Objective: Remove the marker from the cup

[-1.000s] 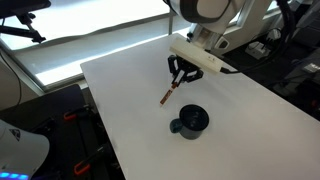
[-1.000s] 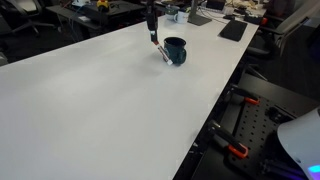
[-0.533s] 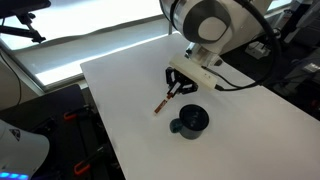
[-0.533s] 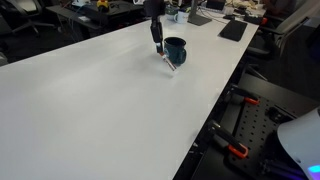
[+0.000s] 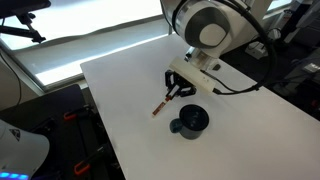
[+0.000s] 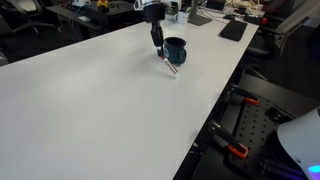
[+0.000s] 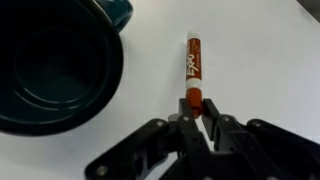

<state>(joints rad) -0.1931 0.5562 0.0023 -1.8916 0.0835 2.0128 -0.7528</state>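
lowering the marker (image 7: 194, 68) to the desk (image 7: 265, 60) beside the cup (image 7: 50, 70), the fingers (image 7: 216, 128) stay pinched on its orange end, release pending

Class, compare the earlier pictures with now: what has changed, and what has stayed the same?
The gripper, still shut on the marker, lowered it toward the table, beside the cup. Nothing was let go. The cup stayed put.

Ext. views: we note bright, even light on the matte white tabletop (image 5: 250, 120), faint shadows, low res. Wrist view: nearby black gripper fingers (image 7: 222, 138) out of focus, bg sharp.
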